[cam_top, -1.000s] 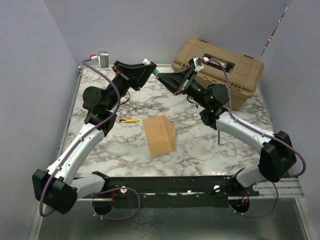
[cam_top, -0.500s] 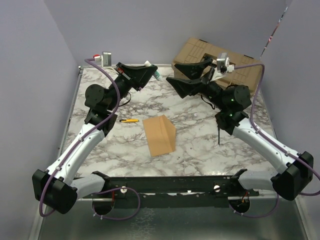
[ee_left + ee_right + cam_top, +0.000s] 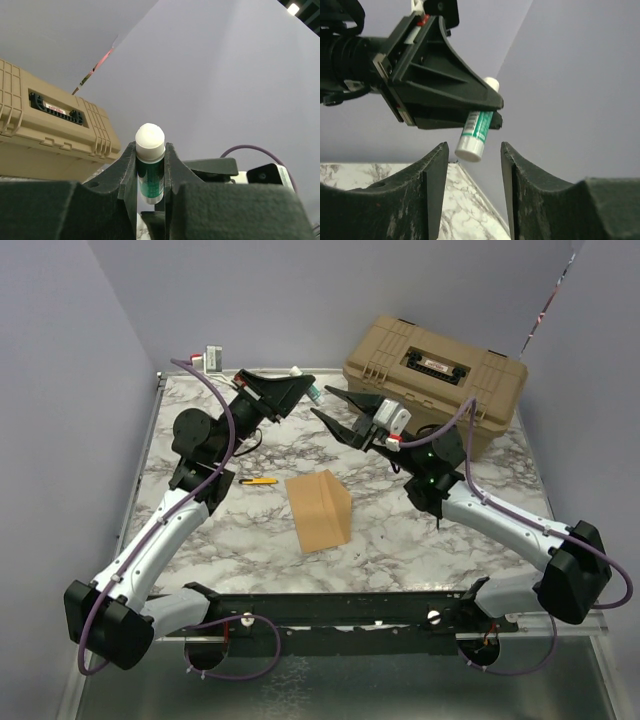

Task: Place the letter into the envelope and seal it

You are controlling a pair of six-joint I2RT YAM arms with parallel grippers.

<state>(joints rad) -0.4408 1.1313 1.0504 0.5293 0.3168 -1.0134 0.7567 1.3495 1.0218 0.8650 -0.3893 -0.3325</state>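
The marble table (image 3: 250,540) carries everything, and at its back right stands the tan toolbox (image 3: 440,365), shut and apart from the work. In the middle of the table lies the envelope (image 3: 318,510), with its flap side standing up along the crease. I do not see the letter anywhere as a separate sheet. I judge it is probably inside the envelope, but from above I cannot confirm this.

Both arms are raised over the far part of the table and face each other. The left end effector (image 3: 290,390) is clamped on the middle of a green glue stick (image 3: 150,160), so both white ends stay free. The right end effector (image 3: 322,402) has its jaws apart and holds nothing. In its wrist view one end of the stick hangs just above the gap between the jaws and seems not to touch them. I think this pose is for pulling off the cap before sealing. Which white end is the cap, I cannot tell.

A small yellow tool (image 3: 259,481) lies left of the envelope, too small to name.
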